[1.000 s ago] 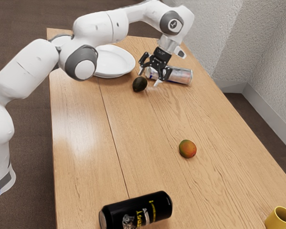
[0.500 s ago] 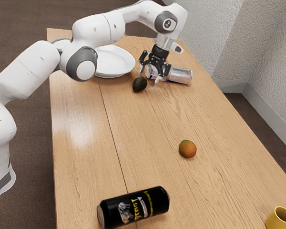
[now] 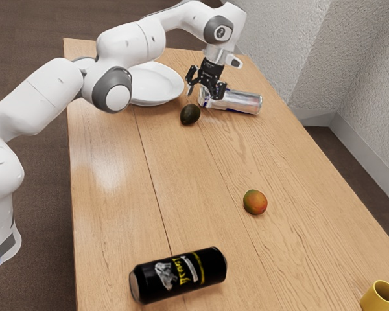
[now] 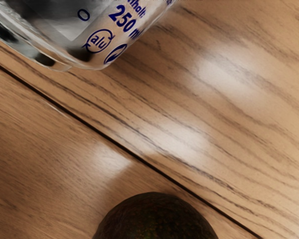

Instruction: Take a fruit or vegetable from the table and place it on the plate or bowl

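Hanging spread apart and empty, the jaws sit low above the table (image 3: 117,194), over the gap between the dark avocado (image 3: 190,114) and the silver can (image 3: 236,101) lying on its side. The avocado rests on the wood near the white plate (image 3: 157,84). 1 mango (image 3: 255,202) lies well apart, toward the black can (image 3: 178,275).

Hand (image 3: 203,89), fingers spread, hangs above the narrow gap between avocado (image 3: 190,114) and silver can (image 3: 236,101), which lies on its side just beside the hand. White plate (image 3: 157,84) is near on the exterior view's left. Wrist view shows a bare strip of surface (image 4: 214,124) between can and avocado. The wide mid-surface stretch offers free passage, with mango (image 3: 255,202), black can (image 3: 178,283) and yellow mug (image 3: 380,297) well apart.
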`<act>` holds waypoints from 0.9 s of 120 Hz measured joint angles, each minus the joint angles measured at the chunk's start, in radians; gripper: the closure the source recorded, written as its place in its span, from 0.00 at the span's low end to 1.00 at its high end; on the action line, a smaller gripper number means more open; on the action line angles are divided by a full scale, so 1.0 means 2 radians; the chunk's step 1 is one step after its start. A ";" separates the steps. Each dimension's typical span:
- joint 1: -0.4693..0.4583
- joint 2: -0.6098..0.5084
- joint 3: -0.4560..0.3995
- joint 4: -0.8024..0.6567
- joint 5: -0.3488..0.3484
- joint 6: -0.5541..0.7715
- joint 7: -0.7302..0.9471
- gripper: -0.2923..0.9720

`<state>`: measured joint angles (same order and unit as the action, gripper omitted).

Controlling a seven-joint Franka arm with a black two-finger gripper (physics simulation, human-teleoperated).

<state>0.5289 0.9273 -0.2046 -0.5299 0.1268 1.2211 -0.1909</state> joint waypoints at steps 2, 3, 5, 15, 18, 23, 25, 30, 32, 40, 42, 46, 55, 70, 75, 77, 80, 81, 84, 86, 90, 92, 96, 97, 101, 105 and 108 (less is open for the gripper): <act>0.000 0.000 0.000 0.000 0.002 0.000 0.001 0.23; 0.000 0.001 0.000 0.000 0.003 0.000 0.001 0.23; -0.001 0.001 -0.001 -0.001 0.006 -0.001 0.001 0.23; -0.003 0.002 -0.001 -0.003 0.024 -0.010 0.002 0.23; -0.004 0.002 -0.002 -0.004 0.027 -0.013 0.002 0.23; -0.005 0.003 -0.002 -0.005 0.032 -0.017 0.002 0.23; -0.006 0.003 -0.002 -0.005 0.033 -0.019 0.002 0.23; -0.008 0.005 -0.003 -0.005 0.036 -0.022 0.001 0.23; -0.010 0.006 -0.003 -0.004 0.037 -0.023 0.001 0.23; -0.012 0.008 -0.004 -0.004 0.040 -0.027 0.000 0.23; -0.012 0.009 -0.004 -0.004 0.040 -0.028 0.000 0.23; -0.013 0.010 -0.005 -0.004 0.041 -0.029 0.000 0.23; -0.013 0.017 -0.006 -0.005 0.042 -0.033 -0.001 0.23; -0.013 0.021 -0.006 -0.005 0.043 -0.038 -0.004 0.23; -0.013 0.021 -0.006 -0.005 0.043 -0.040 -0.005 0.23; -0.014 0.022 -0.006 -0.005 0.043 -0.041 -0.006 0.23; -0.015 0.022 -0.006 -0.005 0.043 -0.041 -0.007 0.23; -0.015 0.023 -0.006 -0.005 0.043 -0.042 -0.007 0.23; -0.016 0.024 -0.006 -0.005 0.043 -0.042 -0.008 0.23; -0.016 0.024 -0.006 -0.005 0.044 -0.043 -0.009 0.23; -0.016 0.026 -0.006 -0.005 0.044 -0.044 -0.010 0.23; -0.017 0.026 -0.006 -0.005 0.044 -0.044 -0.011 0.23; -0.017 0.027 -0.006 -0.005 0.044 -0.044 -0.012 0.23; -0.017 0.027 -0.006 -0.005 0.044 -0.045 -0.012 0.23; -0.017 0.028 -0.005 -0.005 0.044 -0.045 -0.013 0.23; -0.017 0.030 -0.005 -0.005 0.044 -0.045 -0.014 0.23; -0.017 0.031 -0.005 -0.004 0.044 -0.045 -0.015 0.23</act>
<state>0.4955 0.9895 -0.2149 -0.5382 0.2145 1.1315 -0.2208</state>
